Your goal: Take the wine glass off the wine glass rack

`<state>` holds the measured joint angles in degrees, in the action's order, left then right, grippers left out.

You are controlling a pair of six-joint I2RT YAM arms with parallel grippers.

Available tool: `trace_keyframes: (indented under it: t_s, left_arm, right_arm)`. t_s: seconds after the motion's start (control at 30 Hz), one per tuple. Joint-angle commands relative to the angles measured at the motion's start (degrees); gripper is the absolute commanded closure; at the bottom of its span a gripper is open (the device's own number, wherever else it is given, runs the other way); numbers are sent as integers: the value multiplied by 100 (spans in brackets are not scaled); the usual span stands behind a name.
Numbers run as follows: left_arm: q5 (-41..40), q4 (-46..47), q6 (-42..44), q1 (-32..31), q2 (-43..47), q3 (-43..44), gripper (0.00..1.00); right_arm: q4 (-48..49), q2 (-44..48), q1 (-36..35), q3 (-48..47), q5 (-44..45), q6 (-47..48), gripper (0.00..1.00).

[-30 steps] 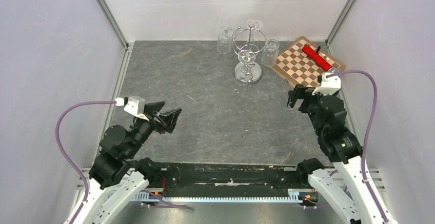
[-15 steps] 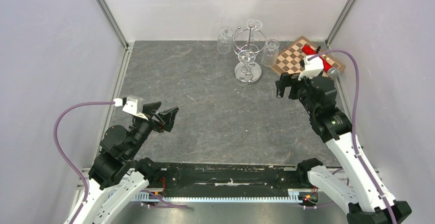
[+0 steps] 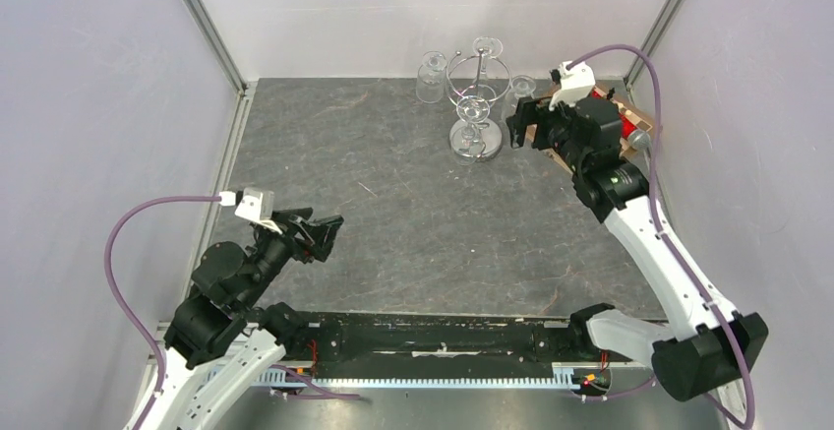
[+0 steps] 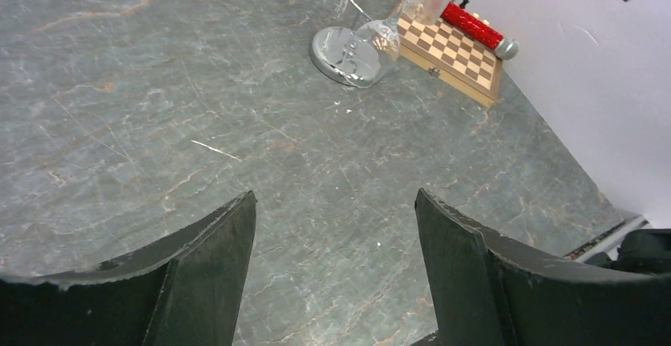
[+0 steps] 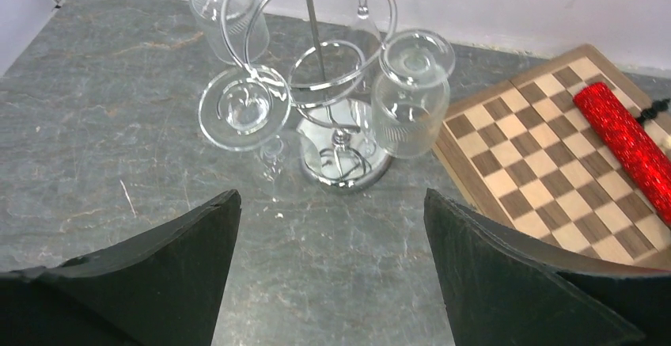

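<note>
- Near the table's (image 3: 393, 204) far edge, the right gripper (image 5: 332, 203) hangs with jaws spread wide and empty, close to the wine glass rack (image 5: 340, 173).
- A wine glass (image 5: 407, 112) hangs upside down from the rack's ring, beside a chessboard (image 5: 538, 156).
- Towards the near left corner, the left gripper (image 4: 334, 199) gapes wide, holding nothing.

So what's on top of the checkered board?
A red glittery tube lies on the checkered board. From above, the right arm covers most of it; the right wrist view cuts off one corner.
</note>
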<state>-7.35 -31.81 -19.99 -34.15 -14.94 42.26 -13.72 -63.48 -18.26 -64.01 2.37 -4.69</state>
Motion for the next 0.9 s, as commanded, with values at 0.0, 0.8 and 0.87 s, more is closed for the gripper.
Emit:
trace_keyframes:
  t_s: [0.0, 0.8, 0.87]
  left_arm:
    - [313, -49, -512, -6, 94, -111, 20]
    - [479, -95, -550, -4, 363, -345, 26]
    - [479, -96, -550, -4, 374, -349, 26]
  right_arm:
    - [743, -372, -43, -572, -218, -106, 12]
    - [2513, -2895, -459, -1694, 209, 203, 16]
    - [2663, -3013, -458, -1694, 246, 214, 17]
